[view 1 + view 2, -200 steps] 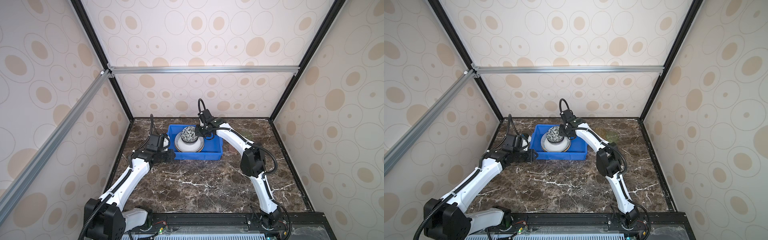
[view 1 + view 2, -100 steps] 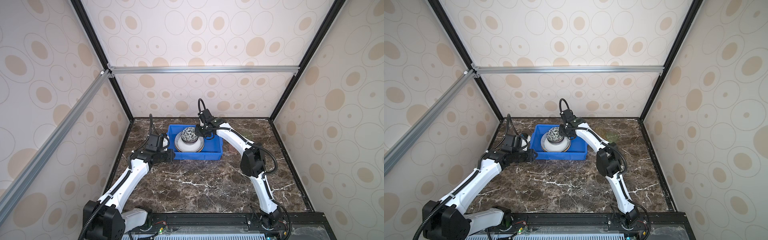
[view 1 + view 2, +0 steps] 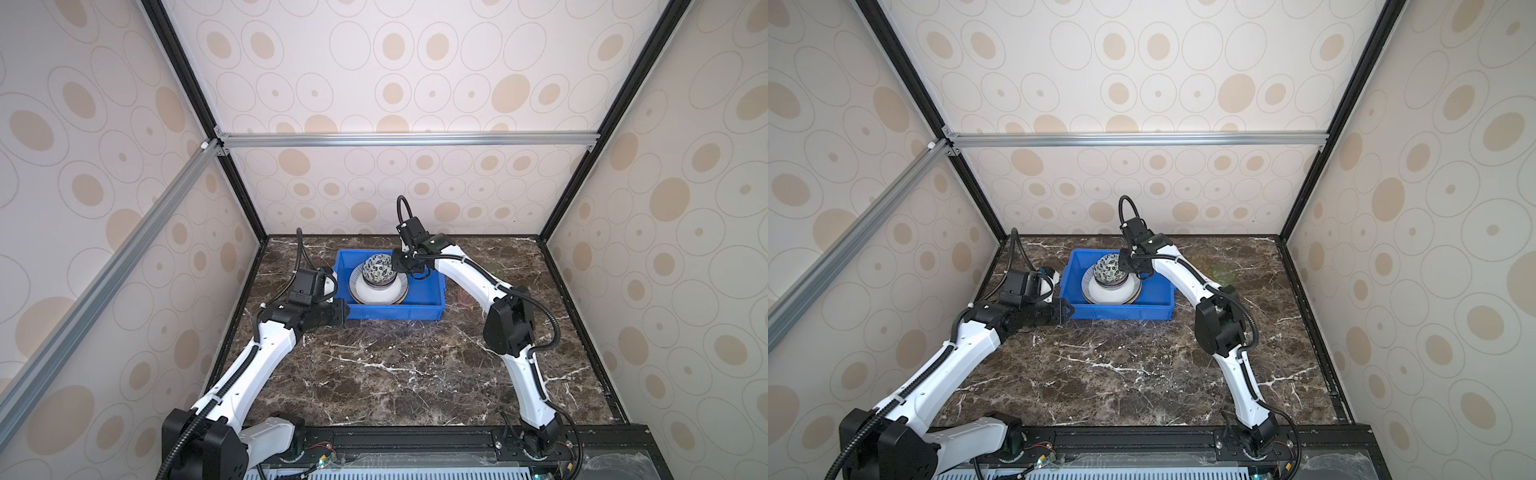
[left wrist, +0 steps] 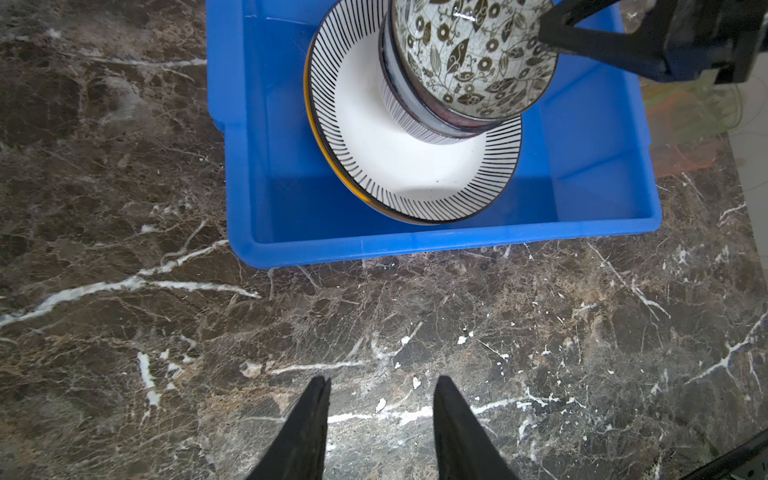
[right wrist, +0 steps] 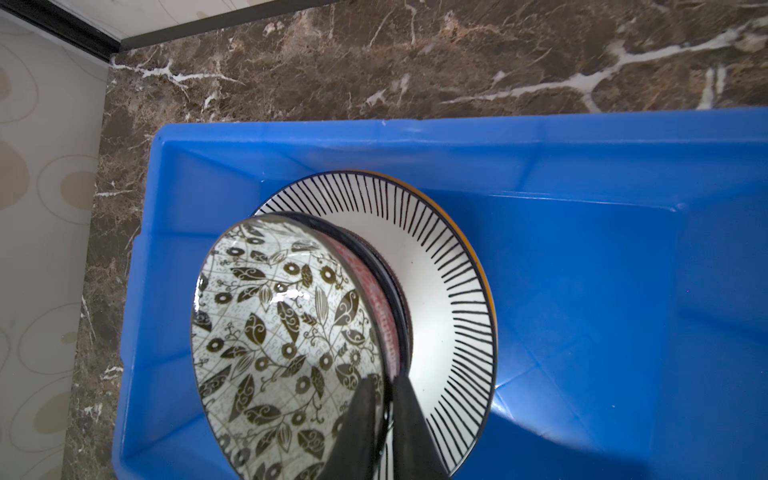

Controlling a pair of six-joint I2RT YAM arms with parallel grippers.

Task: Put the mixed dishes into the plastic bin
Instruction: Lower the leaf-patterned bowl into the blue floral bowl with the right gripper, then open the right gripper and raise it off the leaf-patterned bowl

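**Top bowl pinched over the stack in the bin**

I see the blue bin [image 3: 395, 312] near the back edge of the bench [image 3: 395, 374], left of middle. In its left half a striped plate [image 4: 415, 166] carries stacked bowls [image 4: 419, 120]. My right gripper [image 5: 384, 386] pinches the rim of the top leaf-patterned bowl [image 5: 282, 340], which sits tilted on that stack. My left gripper [image 4: 381, 380] hangs spread and empty over the bench by the bin's front left corner. See-through tumblers [image 3: 1222, 272] show faintly right of the bin.
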